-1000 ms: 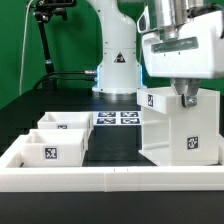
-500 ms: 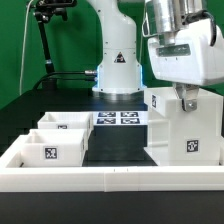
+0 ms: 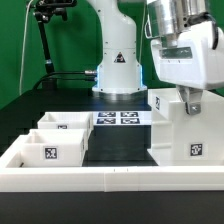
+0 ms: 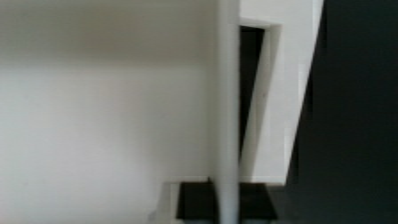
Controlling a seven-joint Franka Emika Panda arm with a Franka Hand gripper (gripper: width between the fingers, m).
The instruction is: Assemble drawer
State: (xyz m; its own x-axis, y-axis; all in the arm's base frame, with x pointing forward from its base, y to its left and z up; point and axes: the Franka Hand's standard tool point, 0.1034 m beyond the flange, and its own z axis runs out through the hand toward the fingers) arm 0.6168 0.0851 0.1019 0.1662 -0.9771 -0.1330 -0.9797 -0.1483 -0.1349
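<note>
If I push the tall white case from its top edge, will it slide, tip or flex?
Probably stiff: the case shows flat, straight walls, even the thin one in the gripper. Its base sits broad and flat on the table, so it should slide, though pushing this high could tip it. Likely light, as it looks hollow.

The cabinet point(image 3: 185, 135) is plain white with black-and-white square tags. The nearer drawer point(image 3: 45, 152) and the farther drawer point(image 3: 62, 124) are white, similarly tagged. The marker board point(image 3: 118, 118) is white with black patterned tags. The table point(image 3: 115, 146) is black, the arm point(image 3: 118, 50) white, and the backdrop point(image 3: 20, 60) dark green.
</note>
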